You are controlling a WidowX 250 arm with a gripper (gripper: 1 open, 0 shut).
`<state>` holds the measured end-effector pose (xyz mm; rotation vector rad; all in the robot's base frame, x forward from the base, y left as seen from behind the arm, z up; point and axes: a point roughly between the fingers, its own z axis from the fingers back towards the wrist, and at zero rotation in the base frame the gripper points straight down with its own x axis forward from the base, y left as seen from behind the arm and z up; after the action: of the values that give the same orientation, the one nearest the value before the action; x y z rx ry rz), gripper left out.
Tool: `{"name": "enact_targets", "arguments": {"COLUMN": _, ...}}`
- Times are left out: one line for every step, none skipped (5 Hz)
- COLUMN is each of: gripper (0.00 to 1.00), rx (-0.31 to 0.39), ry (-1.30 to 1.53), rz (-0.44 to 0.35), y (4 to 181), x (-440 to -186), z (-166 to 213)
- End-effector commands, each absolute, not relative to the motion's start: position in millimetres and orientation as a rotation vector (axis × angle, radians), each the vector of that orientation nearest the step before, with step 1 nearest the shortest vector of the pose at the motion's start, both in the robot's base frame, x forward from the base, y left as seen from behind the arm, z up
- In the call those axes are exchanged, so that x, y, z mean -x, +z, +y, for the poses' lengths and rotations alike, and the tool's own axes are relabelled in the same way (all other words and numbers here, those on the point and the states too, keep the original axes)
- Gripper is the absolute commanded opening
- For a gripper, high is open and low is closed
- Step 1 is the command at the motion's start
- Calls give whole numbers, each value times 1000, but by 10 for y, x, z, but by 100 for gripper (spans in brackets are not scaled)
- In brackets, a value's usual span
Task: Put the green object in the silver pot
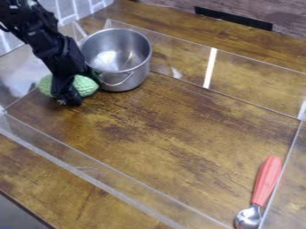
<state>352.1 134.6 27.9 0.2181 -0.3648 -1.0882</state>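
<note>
Black gripper (67, 89) sits wide around the bumpy light-green oval lump (79, 86); closing off-centre could squirt it away from the shiny steel pot (116, 55) just right.

single cam, high front-right, angled down across wooden table (180, 134), mid range, arm (48, 45) far left

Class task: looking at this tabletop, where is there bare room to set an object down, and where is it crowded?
Free: the wide wooden stretch between the silver pot and the red-handled spoon, inside the clear walls. Crowded: the left rear corner, where the hand sits over the green object beside the pot.
</note>
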Motion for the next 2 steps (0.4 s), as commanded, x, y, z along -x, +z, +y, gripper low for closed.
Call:
{"name": "enact_targets", "arguments": {"gripper": 0, "rx": -168, "ry": -1090, "rz": -346, "y": 165, "x": -3525, "z": 1274}}
{"name": "enact_targets", "arguments": {"gripper": 0, "rx": -159, "ry": -1083, "rz": -350, "y": 178, "x": -3541, "z": 1262}}
